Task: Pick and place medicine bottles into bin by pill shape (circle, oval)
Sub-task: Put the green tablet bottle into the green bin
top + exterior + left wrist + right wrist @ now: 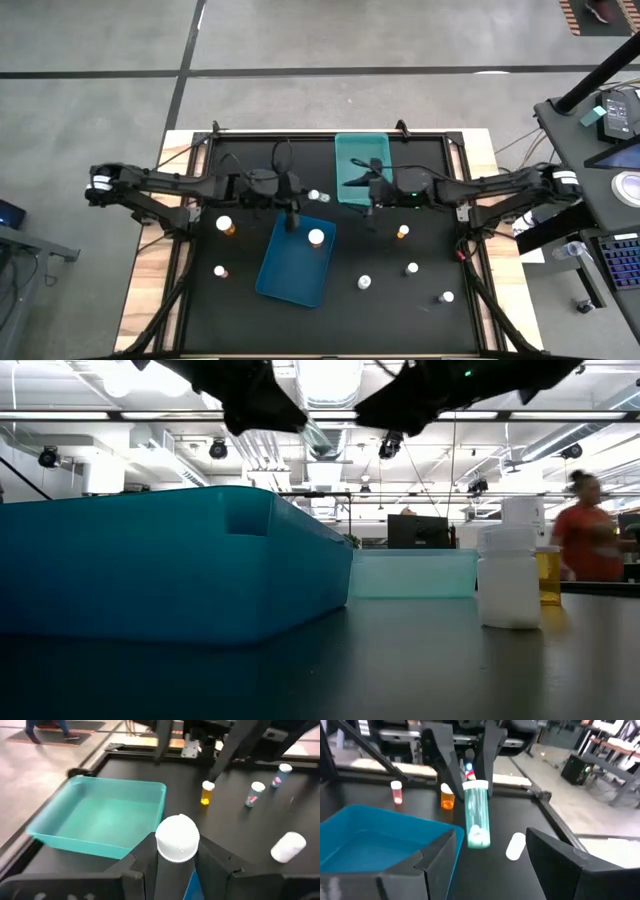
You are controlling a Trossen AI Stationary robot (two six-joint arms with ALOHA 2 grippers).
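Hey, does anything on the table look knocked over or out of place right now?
Yes. One white bottle lies on its side on the black table near the teal tray, while loose ones like the amber bottle stand upright. Nothing looks spilled.

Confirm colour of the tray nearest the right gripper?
Teal-green tray; clearest in the high view, beside the right gripper.

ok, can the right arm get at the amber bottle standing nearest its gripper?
Probably yes. The right gripper is open and empty close beside the amber bottle, which stands on bare table with other bottles apart; the left gripper is off over the blue tray.
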